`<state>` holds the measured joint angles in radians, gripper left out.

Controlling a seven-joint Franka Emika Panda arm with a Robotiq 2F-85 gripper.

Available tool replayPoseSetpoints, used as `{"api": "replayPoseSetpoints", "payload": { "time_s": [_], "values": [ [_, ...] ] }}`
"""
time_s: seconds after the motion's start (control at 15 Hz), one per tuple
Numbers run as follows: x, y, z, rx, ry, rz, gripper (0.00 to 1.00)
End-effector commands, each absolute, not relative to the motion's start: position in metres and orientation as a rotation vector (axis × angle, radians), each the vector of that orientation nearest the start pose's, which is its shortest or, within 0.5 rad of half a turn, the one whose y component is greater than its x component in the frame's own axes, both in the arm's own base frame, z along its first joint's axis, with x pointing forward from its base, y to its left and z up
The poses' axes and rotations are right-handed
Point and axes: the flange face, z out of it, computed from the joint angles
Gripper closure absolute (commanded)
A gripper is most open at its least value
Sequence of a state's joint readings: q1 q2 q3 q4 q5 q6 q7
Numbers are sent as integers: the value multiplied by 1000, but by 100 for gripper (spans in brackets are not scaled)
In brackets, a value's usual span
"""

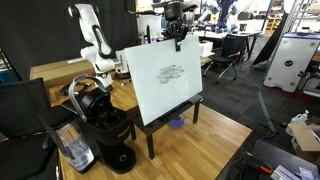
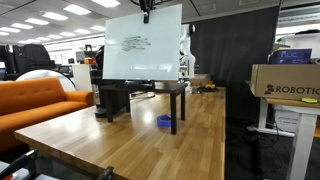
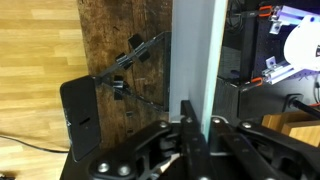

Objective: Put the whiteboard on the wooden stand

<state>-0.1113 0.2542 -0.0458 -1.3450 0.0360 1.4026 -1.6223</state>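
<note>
Whiteboard (image 1: 165,78) stands on the wooden stand (image 1: 150,140), lower edge on the stand's top, face tilted back. Dark scribble near the board's centre shows in both exterior views. Board is about as wide as the stand and does not overhang it. Gripper (image 1: 178,38) is directly above the stand at the board's upper edge, coming down from overhead; the same hold shows from the other side (image 2: 147,12). Wrist view: the board's thin edge runs as a pale strip (image 3: 196,60) down into the gripper (image 3: 192,125), with the jaws closed in from both sides and pinching that edge. Stand's dark legs (image 2: 173,108) rest on the light wooden tabletop (image 1: 205,150). Small blue object (image 1: 178,122) lies on the tabletop under the stand, between its legs (image 2: 164,121); it is a roll of tape. Black coffee machine (image 1: 108,128) sits just beside the stand, at the end away from the gripper. Orange sofa (image 2: 40,100) stands well apart from the stand, off the tabletop.
</note>
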Motion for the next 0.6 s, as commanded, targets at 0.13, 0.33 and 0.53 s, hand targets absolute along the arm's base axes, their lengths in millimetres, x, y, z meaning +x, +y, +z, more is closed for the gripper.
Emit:
{"api": "replayPoseSetpoints", "payload": {
  "time_s": [0.13,0.33,0.53],
  "values": [
    [605,-91,573,-2158,-2047,62,99],
    [605,-91,568,-2140,-2061,57,99],
    [605,-91,564,-2124,-2077,52,99]
  ]
}}
